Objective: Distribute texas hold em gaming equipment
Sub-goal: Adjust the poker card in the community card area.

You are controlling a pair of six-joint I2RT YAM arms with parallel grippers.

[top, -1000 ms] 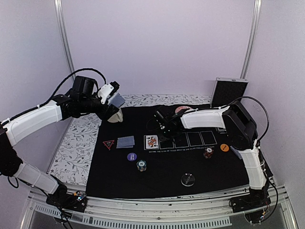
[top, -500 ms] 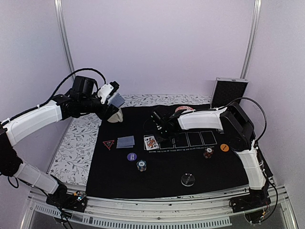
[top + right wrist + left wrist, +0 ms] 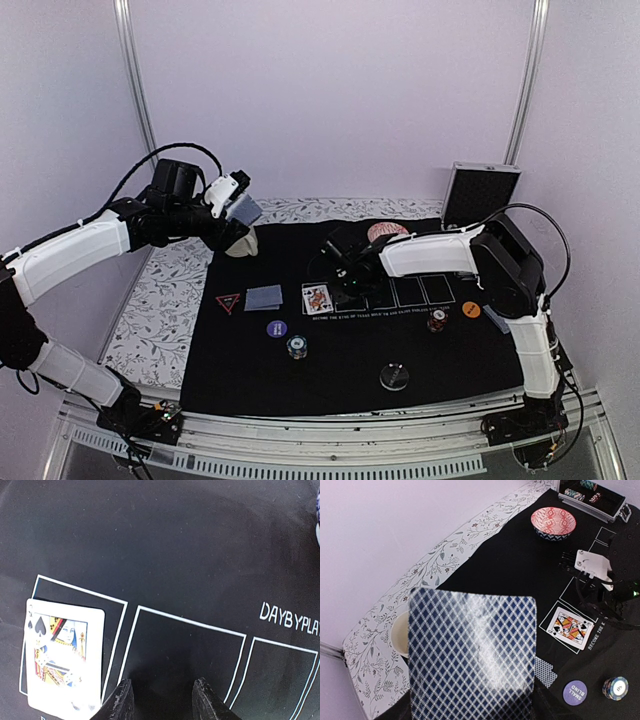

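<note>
Blue-checked cards (image 3: 472, 650) are pinched in the left gripper (image 3: 238, 204) raised over the mug (image 3: 400, 634), while the right gripper (image 3: 162, 699), jaws spread and empty, hovers just beside the queen (image 3: 62, 660) on the mat (image 3: 200, 555)

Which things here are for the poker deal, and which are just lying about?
Job: held cards, queen, face-down cards, triangle, purple disc, orange disc, clear disc, left chips, right chips.
Lying about: mug, bowl.
</note>
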